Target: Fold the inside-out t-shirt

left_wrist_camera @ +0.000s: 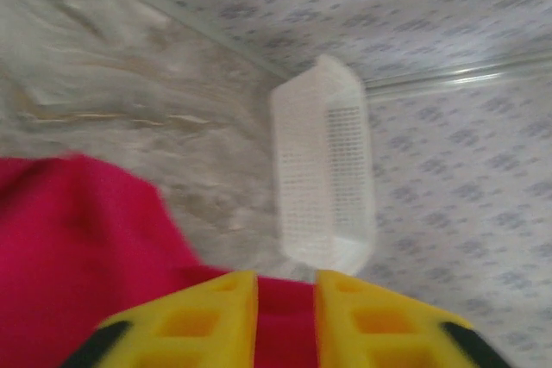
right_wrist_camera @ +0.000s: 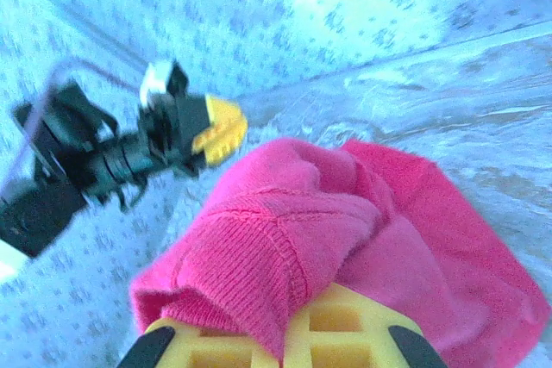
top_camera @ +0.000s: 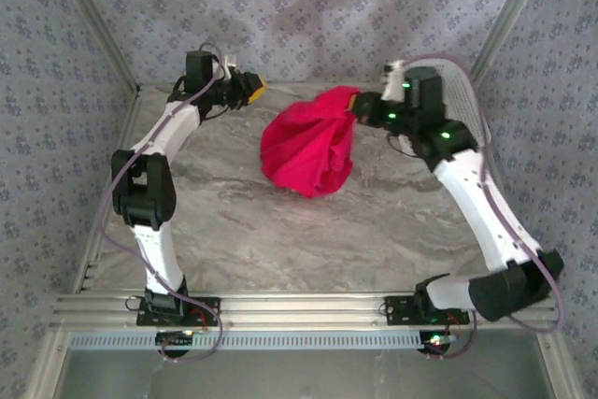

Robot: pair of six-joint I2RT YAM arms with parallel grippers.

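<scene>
Top view: the right gripper (top_camera: 359, 106) was closed on one upper edge of the shirt (top_camera: 306, 149). The red cloth hung from it in a crumpled bunch, below and to the left of its fingers, over the marbled table (top_camera: 280, 240). It was unclear whether the lowest folds touched the table. The left gripper (top_camera: 250, 89) stood well apart from the shirt, on the side away from the right gripper, with nothing in it.

Left wrist view: the left gripper (left_wrist_camera: 286, 286) had its yellow fingers a little apart, with nothing held between them. The shirt (left_wrist_camera: 78, 247) lay ahead of the fingers and to their left, blurred. A white mesh basket (left_wrist_camera: 323, 178) stood further ahead, beyond the shirt.

Right wrist view: the right gripper (right_wrist_camera: 289, 325) had ribbed red cloth pinched in its fingers and draped over them. The rest of the shirt (right_wrist_camera: 405, 239) spread ahead and to the right. The left gripper (right_wrist_camera: 222, 127) was beyond the cloth, clear of it.

Judged from this, folding had not begun. The shirt was only gripped at one point and bunched. It was not yet spread flat, and no fold was made. Spreading and every fold remained to be done.
</scene>
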